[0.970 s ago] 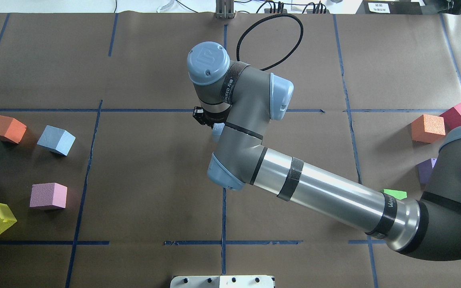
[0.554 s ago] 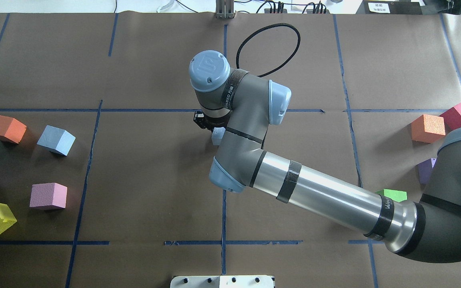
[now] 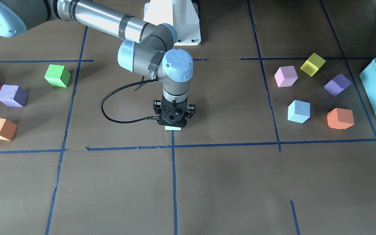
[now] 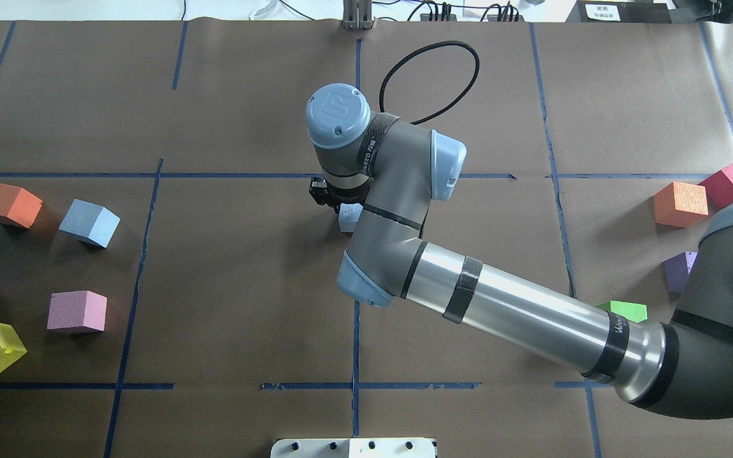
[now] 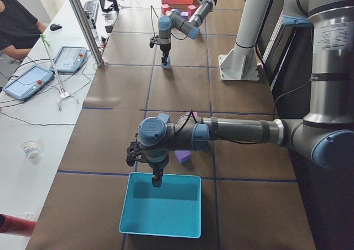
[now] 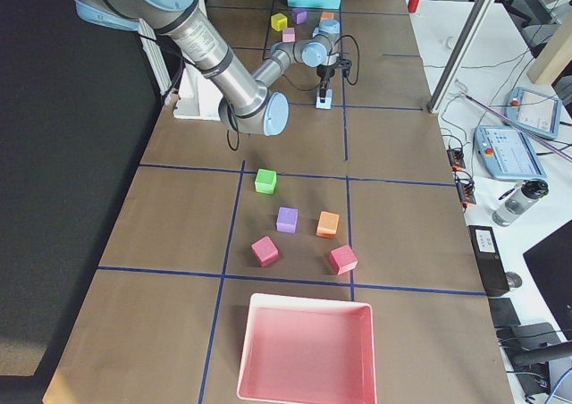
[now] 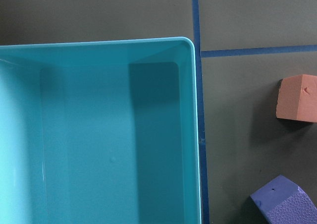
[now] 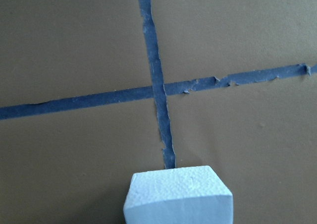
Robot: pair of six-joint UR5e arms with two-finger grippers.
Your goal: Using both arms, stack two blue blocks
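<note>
Though overhead hides most, wrist shows block [image 8: 178, 196]

Taped brown table [image 4: 245, 305] — blue block [image 4: 90, 222], misc. cubes [image 4: 77, 311], teal tray [image 5: 166, 211].

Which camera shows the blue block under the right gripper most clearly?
The right wrist-mounted view: the blue block sits close, its pitted top and front face plain. Overhead shows only a corner past the right arm; front-facing, a pale strip below the right gripper; the side views, a tiny far speck.
</note>
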